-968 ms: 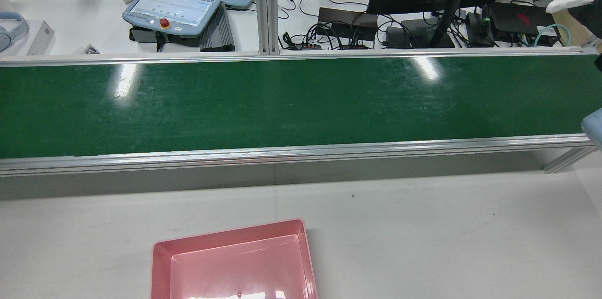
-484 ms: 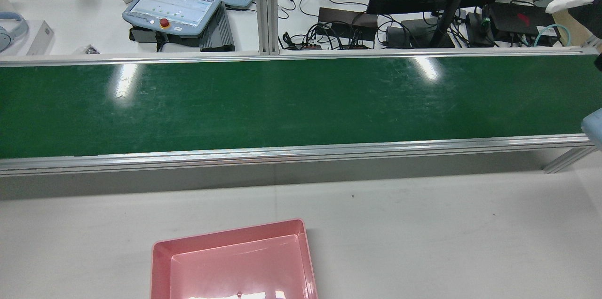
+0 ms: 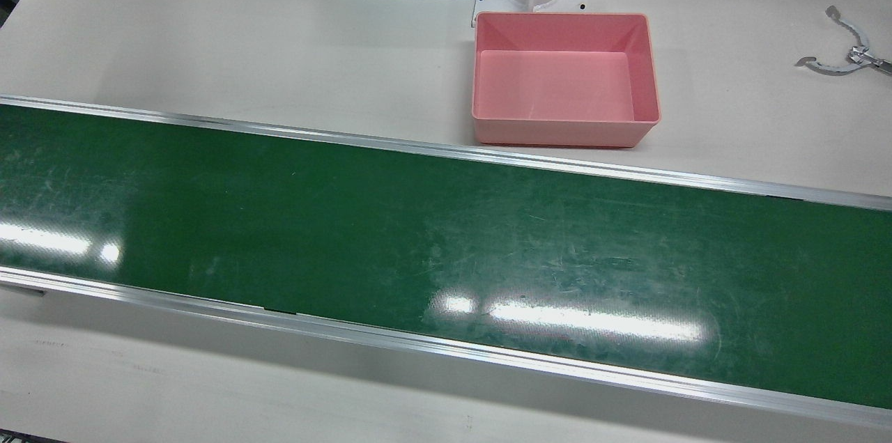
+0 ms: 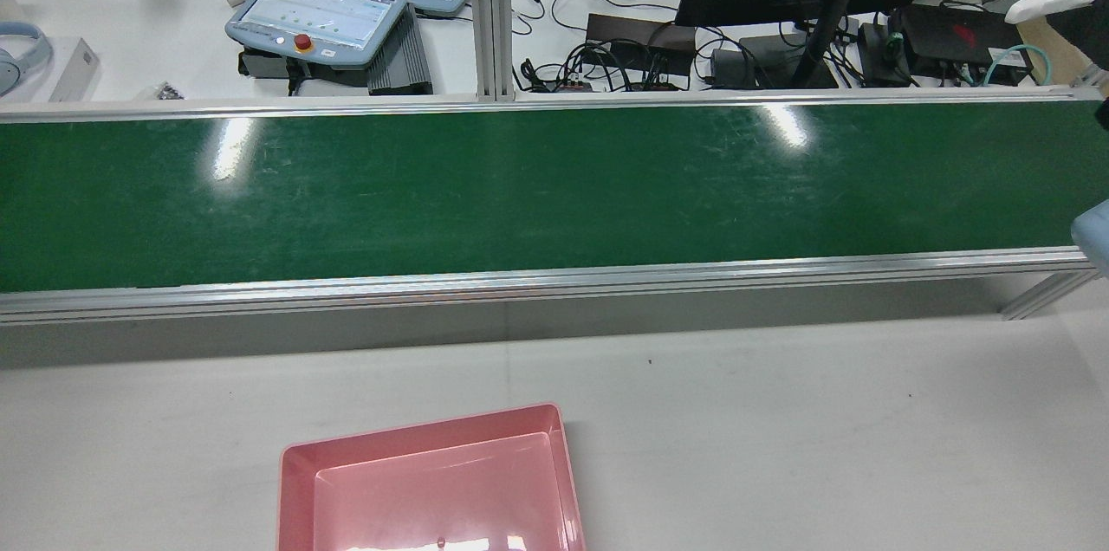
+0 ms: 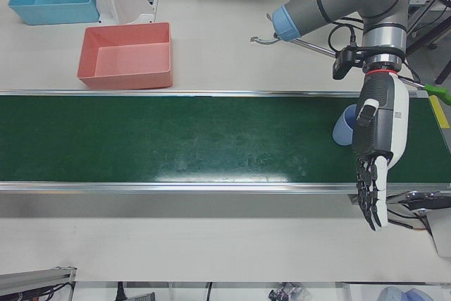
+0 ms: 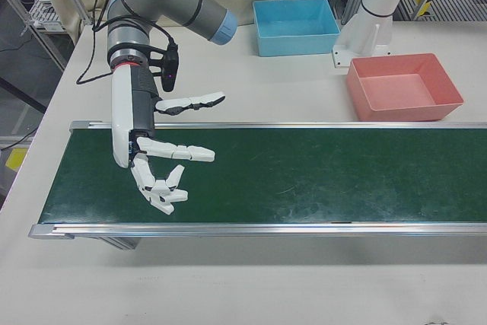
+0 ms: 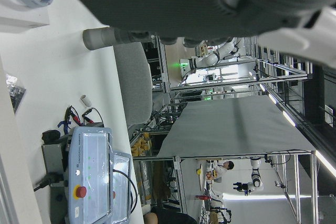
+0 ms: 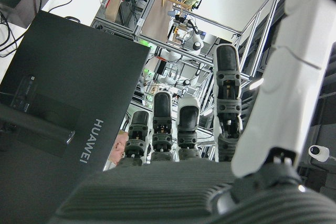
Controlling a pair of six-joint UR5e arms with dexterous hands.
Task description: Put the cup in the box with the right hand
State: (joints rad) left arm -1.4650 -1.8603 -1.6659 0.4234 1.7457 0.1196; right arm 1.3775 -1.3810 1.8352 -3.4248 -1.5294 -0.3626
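Cup [image 5: 344, 125] on belt [image 5: 176, 139] — untouched.

Pale blue cup [image 5: 344, 126] on green belt, partly hidden. Pink box [image 5: 125, 58] empty, on white table.

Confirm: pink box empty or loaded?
Empty. The pink box shows only its bare floor in the front view; the rear and right-front views also show nothing inside.

Front view: near overhead, green belt [image 3: 446, 248] and pink box [image 3: 564, 81].
Rear view: high behind, faces operators' desk.
Side-front views: oblique, opposite belt ends.
Shared: pink box, belt.
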